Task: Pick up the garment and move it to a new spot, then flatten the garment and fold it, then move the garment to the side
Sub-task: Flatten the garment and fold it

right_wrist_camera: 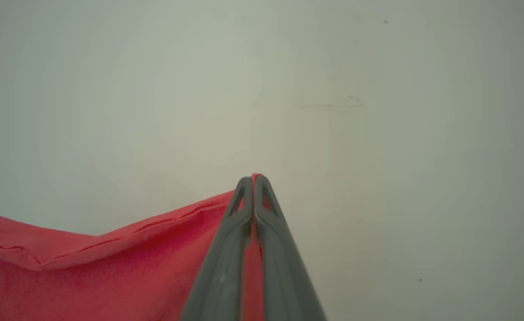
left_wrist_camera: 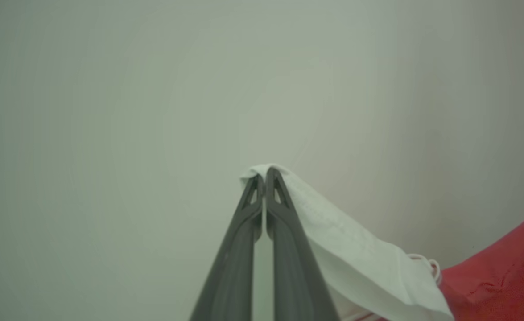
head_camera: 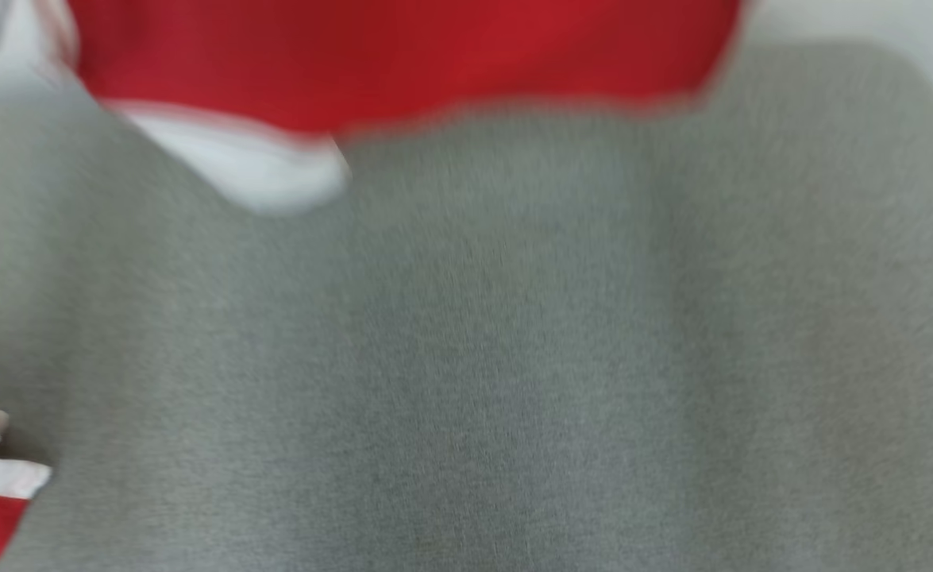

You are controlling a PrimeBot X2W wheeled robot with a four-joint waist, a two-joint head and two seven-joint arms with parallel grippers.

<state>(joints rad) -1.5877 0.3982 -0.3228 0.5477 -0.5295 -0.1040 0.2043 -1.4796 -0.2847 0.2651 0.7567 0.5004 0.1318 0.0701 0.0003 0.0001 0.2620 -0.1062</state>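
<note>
We see a grey table point(head_camera: 514, 357), and across its far side the red and white garment point(head_camera: 402, 56), blurred. Our left gripper point(left_wrist_camera: 265, 174) is clenched on the white part of the garment. Our right gripper point(right_wrist_camera: 253, 180) is clenched on its red edge.

Head view: looks down, close and blurred, on a grey surface point(head_camera: 514, 357).
Left wrist view: looks along the left gripper point(left_wrist_camera: 265, 174) toward a pale backdrop point(left_wrist_camera: 110, 111).
Right wrist view: looks along the right gripper point(right_wrist_camera: 253, 179), similar backdrop.
Shared: the red-and-white garment point(head_camera: 402, 56), in all three.
</note>
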